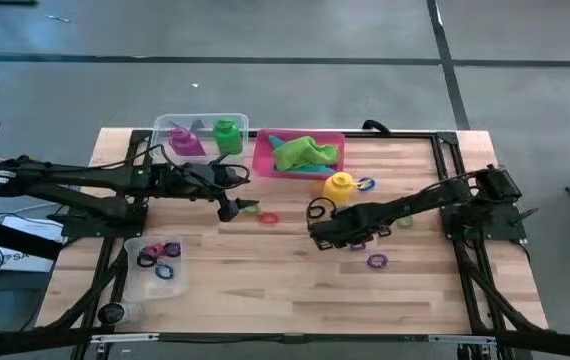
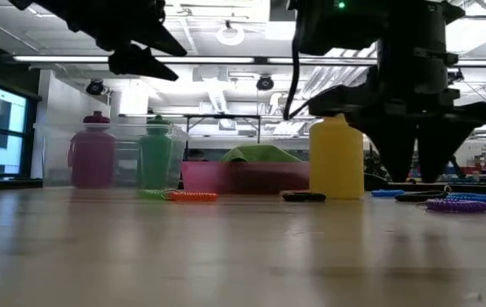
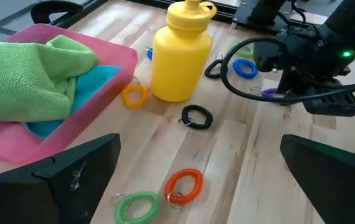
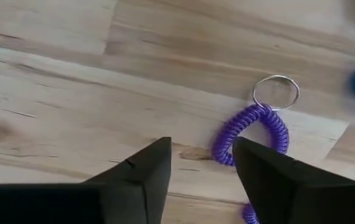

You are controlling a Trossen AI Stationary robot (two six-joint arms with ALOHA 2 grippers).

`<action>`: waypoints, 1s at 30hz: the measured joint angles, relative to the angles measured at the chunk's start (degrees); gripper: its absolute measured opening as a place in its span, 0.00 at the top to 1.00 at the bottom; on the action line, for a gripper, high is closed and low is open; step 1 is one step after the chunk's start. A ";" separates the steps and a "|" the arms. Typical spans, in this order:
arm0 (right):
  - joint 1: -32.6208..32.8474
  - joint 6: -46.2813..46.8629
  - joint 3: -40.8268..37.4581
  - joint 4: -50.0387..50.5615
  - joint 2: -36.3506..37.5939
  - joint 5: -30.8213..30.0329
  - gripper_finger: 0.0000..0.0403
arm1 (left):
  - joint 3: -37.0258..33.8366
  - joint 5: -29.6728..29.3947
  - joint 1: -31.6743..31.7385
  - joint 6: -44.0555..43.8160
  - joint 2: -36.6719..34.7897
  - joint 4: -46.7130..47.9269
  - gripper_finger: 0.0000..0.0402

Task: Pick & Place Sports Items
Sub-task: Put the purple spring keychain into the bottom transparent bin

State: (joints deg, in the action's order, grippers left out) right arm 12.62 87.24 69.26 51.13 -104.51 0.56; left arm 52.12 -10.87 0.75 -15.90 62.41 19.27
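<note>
So, right hand (image 4: 199,171) down low at the table, fingers parted, purple coil ring (image 4: 252,134) just off one fingertip, not between them. Needs a small sideways nudge first. Left hand (image 1: 227,205) spread wide, holding nothing, well apart.

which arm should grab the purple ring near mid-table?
Right. The right gripper hangs low directly over the purple ring, fingers open beside it. The left gripper is open over the green and orange rings, farther away.

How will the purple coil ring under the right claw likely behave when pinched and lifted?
The purple coil ring looks springy, so it would probably squash and stretch rather than hold shape. Lying flat on the table, it seems light and could slide. Its metal loop may dangle.
</note>
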 joint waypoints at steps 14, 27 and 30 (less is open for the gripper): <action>0.59 6.13 -9.49 -11.15 0.34 6.71 0.65 | 0.00 -0.02 0.00 2.34 0.00 0.00 0.10; 2.45 10.30 -13.66 -15.95 0.74 2.95 0.83 | -0.02 -0.02 1.57 3.13 -0.02 0.09 0.10; 2.45 10.23 -13.66 -15.58 0.72 2.52 0.92 | -0.02 -0.02 2.26 3.10 -0.02 0.07 0.10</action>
State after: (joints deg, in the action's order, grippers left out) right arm 15.07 97.47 55.59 35.56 -103.79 3.07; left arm 52.10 -10.90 3.01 -12.80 62.39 19.33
